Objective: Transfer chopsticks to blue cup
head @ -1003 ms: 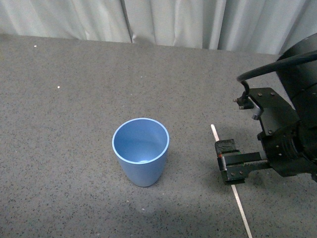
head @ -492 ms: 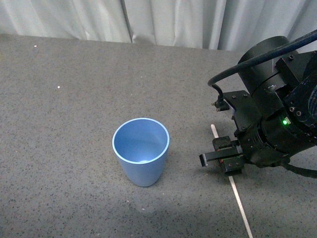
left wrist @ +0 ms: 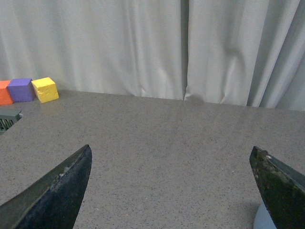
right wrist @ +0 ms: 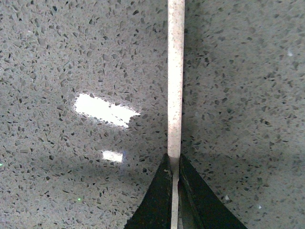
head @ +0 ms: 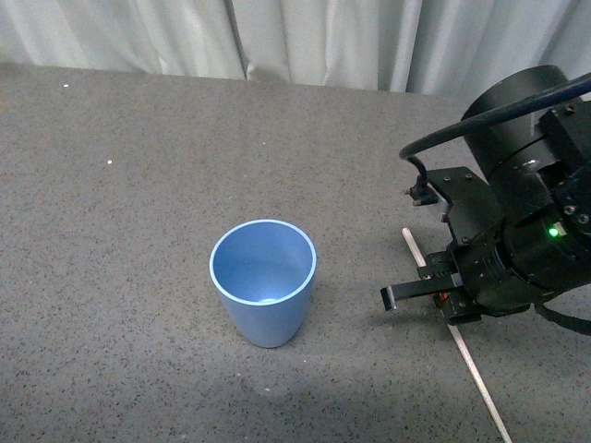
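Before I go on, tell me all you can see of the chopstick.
The chopstick is one thin, straight, pale cream stick, wood by its look. It runs slantwise over the grey table, right of the blue cup and apart from it, its near end cut off by the front view's edge. The right tool is pinched on it partway along. Whether it touches the table I cannot tell.

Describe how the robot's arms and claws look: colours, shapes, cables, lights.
The right arm is black, with a bulky cylindrical housing, a thick black cable looping over it and a small green light. The right claw has slim, black, pointed fingers. The left claw has dark, scuffed, wedge-shaped fingers.
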You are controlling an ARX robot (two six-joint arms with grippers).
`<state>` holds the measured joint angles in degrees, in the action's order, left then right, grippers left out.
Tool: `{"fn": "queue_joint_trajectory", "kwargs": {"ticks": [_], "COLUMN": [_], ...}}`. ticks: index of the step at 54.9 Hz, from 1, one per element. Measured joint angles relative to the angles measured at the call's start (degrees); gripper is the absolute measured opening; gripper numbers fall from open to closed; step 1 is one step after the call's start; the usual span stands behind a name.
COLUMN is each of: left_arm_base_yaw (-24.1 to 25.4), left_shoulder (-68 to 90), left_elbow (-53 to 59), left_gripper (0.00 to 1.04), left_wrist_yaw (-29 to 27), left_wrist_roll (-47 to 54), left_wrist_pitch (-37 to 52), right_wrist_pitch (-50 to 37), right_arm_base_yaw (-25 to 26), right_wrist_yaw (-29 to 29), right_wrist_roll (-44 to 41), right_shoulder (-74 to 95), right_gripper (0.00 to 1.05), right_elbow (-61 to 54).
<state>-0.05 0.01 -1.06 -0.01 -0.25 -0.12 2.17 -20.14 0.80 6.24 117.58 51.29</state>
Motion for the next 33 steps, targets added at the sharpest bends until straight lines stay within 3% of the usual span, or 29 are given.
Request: {"fn": "queue_joint_trajectory", "kwargs": {"ticks": [10, 20, 33], "left_arm_base_yaw": [0.0, 0.0, -0.02], "left_shoulder": [0.0, 0.0, 0.0], "left_elbow": [0.0, 0.0, 0.0], "left_gripper": [0.98, 0.98, 0.98], "left_wrist_yaw": [0.0, 0.0, 0.0], "left_wrist_roll": [0.0, 0.0, 0.0], "left_wrist_pitch": [0.0, 0.0, 0.0], "right_wrist_pitch": [-9.7, -30.69, -52.22], "right_arm_base_yaw": [1.44, 1.84, -2.51], "right_wrist_yaw": [-4.74, -13.86, -25.83], "right_wrist_roll": [-1.01, -3.32, -1.77], "right_shoulder": [-6.27, -16.37, -18.71], "right_gripper": [0.01, 0.01, 0.01], "right_elbow": [-5.18, -10.58, -11.63]}}
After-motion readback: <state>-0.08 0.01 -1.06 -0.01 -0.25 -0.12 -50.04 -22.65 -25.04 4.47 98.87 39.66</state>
